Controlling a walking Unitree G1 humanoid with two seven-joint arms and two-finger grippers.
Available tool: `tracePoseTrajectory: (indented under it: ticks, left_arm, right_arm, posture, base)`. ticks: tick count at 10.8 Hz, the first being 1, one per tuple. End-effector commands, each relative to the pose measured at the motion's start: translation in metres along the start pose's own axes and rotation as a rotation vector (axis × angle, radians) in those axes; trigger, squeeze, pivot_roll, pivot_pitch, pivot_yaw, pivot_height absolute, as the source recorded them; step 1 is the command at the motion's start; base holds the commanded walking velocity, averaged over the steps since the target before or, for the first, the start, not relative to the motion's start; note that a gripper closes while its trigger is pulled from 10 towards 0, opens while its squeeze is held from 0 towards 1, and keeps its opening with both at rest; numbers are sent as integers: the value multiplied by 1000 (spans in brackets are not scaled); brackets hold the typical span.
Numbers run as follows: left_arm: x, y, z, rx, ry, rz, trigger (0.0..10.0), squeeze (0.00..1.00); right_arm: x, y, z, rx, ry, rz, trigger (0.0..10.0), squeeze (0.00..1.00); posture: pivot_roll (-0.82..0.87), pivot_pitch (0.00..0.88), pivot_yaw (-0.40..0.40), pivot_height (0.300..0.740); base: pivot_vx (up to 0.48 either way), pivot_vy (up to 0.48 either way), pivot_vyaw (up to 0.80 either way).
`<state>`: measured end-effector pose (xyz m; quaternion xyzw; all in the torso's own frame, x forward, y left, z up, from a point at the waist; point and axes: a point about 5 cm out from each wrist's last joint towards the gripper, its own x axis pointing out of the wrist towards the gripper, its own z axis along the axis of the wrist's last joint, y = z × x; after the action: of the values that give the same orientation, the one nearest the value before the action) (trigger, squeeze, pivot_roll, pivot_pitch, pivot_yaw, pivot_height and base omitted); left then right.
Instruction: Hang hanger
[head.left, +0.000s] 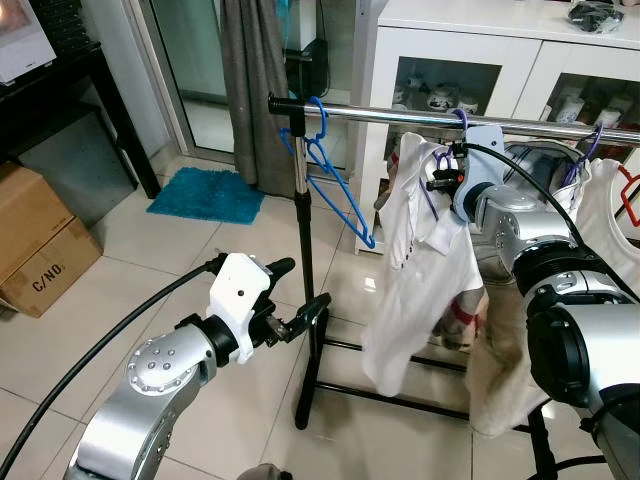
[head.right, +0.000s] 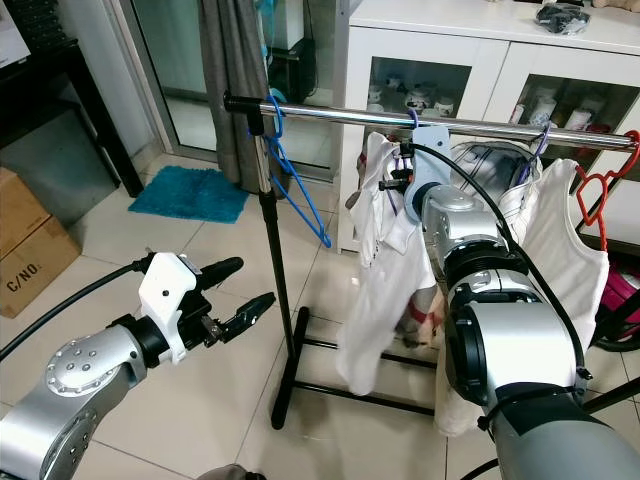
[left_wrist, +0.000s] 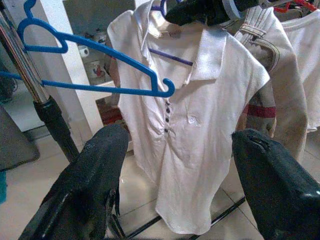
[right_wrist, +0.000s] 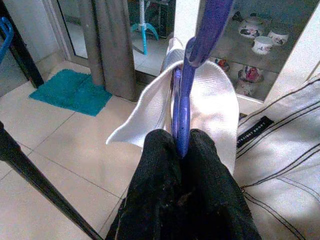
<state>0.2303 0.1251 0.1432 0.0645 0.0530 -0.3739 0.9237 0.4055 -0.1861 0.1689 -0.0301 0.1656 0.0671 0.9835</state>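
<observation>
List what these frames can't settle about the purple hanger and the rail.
- Purple hanger hook seated on the rail: it shows over the rail in the eye views, but too small to tell if it rests there; cut off at the top of the right wrist view.
- Rail's right end: cut off by the frame edge.
- Cabinet contents: too small.

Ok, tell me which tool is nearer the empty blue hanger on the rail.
Right. The left tool is open, low beside the rack's upright post, below the blue hanger. The right tool is just along the rail, shut on the purple hanger carrying the white shirt.
</observation>
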Motion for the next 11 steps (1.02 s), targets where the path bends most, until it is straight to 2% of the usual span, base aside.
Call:
tracePoseTrajectory:
  ticks: [1, 3, 4, 5, 7, 8, 11]
  left_arm:
    - [1, 2, -1, 21, 10, 4, 10000, 157]
    - [1, 12, 1, 32, -4, 100, 10000, 165]
    - [2, 22, 3, 21, -25, 219, 10000, 161]
    - [2, 26, 4, 16, -46, 284, 10000, 157]
    - [1, 25, 0, -2, -38, 316, 10000, 153]
    - [3, 22, -1, -14, -37, 310, 10000, 153]
    - [4, 19, -3, -26, -28, 302, 10000, 153]
  right_arm:
    - [0, -1, 7, -24, -25, 1, 0, 0]
    - [-3, 0, 26, -50, -186, 20, 0, 0]
    - [-9, -6, 35, -52, -305, 30, 0, 0]
    - [-14, -10, 34, -62, -362, 39, 0, 0]
    - [-27, -11, 21, -104, -417, 97, 0, 0]
    - [-34, -12, 8, -129, -403, 108, 0, 0]
    - [-57, -9, -12, -127, -403, 102, 0, 0]
  posture:
    - [-67, 0, 26, 740]
    - [-68, 0, 25, 740]
    - [-71, 0, 26, 740]
    - [-77, 0, 29, 740]
    - [-85, 0, 33, 740]
    - [-89, 0, 37, 740]
    - [-97, 0, 43, 740]
  base:
    - [0, 0, 0]
    - [0, 0, 0]
    - [0, 0, 0]
    - [0, 0, 0]
    - [0, 0, 0]
    - [0, 0, 0]
    - [0, 0, 0]
